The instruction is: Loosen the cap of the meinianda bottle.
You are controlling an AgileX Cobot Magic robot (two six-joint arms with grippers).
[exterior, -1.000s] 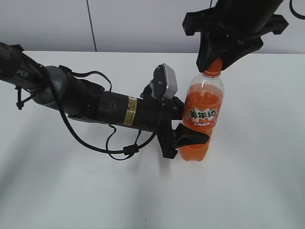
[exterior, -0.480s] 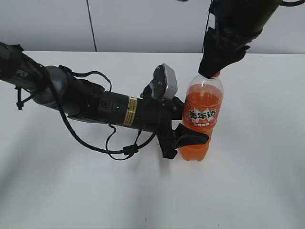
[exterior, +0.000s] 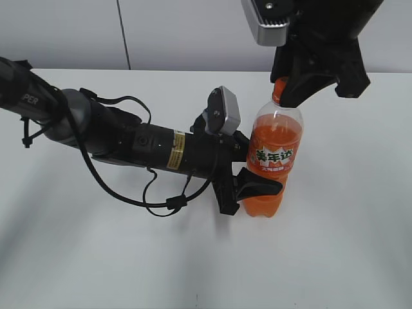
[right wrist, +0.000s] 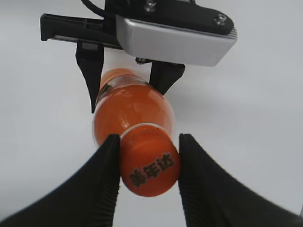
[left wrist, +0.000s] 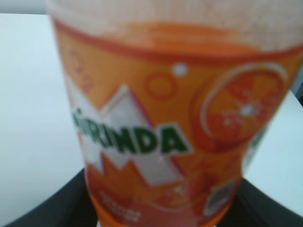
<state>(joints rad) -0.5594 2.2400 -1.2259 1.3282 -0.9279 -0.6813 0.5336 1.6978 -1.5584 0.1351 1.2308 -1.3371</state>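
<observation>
The meinianda bottle (exterior: 273, 158) stands upright on the white table, full of orange soda, with an orange label. My left gripper (exterior: 254, 188) is shut on its lower body from the left; the label fills the left wrist view (left wrist: 165, 132). The orange cap (right wrist: 150, 163), with dark characters on top, sits between the two black fingers of my right gripper (right wrist: 149, 165), which is shut on it from above. In the exterior view the right gripper (exterior: 290, 90) hides most of the cap (exterior: 279, 85).
The white table (exterior: 347, 244) stretches around the bottle. The left arm (exterior: 129, 138) with its loose black cables lies across the table's left half. A grey wall stands behind the table's far edge.
My right gripper has turned about the cap over the last second; its wrist camera now faces left. The bottle and the left arm have stayed in place.
</observation>
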